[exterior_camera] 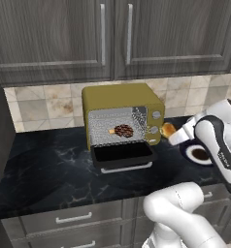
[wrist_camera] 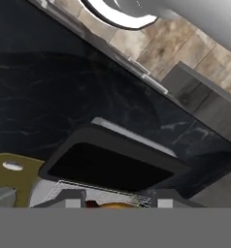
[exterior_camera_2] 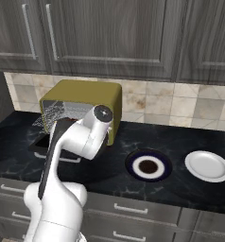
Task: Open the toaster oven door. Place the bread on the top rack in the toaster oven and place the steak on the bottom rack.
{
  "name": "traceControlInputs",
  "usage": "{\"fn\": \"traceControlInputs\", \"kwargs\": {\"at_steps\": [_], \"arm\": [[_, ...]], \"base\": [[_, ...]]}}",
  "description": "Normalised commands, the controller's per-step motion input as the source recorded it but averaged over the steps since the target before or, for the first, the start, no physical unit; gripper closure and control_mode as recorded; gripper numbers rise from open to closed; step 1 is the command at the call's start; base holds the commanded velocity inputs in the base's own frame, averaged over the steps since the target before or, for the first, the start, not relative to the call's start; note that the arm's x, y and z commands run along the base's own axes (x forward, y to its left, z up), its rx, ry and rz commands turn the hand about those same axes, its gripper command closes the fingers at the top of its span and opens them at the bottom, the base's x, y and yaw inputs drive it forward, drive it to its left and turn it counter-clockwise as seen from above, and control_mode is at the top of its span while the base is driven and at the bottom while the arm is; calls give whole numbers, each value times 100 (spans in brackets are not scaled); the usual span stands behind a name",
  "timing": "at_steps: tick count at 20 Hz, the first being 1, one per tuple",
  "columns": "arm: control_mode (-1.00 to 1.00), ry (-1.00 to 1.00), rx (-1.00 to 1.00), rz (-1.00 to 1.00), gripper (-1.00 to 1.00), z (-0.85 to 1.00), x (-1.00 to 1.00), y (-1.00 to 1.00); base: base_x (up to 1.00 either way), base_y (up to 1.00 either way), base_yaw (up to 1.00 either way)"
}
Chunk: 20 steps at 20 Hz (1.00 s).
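The mustard-yellow toaster oven (exterior_camera: 120,99) stands on the counter against the tiled wall, and my arm hides part of the oven (exterior_camera_2: 86,101) in the right base view. Its door (exterior_camera: 122,154) hangs open and lies flat in front; the door (wrist_camera: 112,164) fills the middle of the hand view. The dark reddish steak (exterior_camera: 123,130) lies on a wire rack inside; which rack I cannot tell. My gripper (exterior_camera: 171,132) hovers just right of the oven's front, shut on the golden bread (exterior_camera: 168,128). A sliver of the bread (wrist_camera: 115,205) peeks between the fingertips (wrist_camera: 71,197).
A dark blue-rimmed plate (exterior_camera_2: 148,166) lies right of the oven and a white plate (exterior_camera_2: 208,166) farther right. Wall cabinets (exterior_camera: 112,38) hang above the oven, and drawers (exterior_camera: 74,219) run below the counter edge.
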Motion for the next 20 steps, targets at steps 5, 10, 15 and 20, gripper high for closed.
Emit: {"fn": "traceControlInputs", "kwargs": {"at_steps": [5,10,15,20], "arm": [[-100,-2,0,8,100,30,0,49],[-100,1,-2,5,100,3,18,47],[-100,3,-4,-1,100,0,39,34],[-100,6,-4,-7,100,0,44,19]], "base": [[0,0,0],[0,0,0],[0,0,0],[0,0,0]]}}
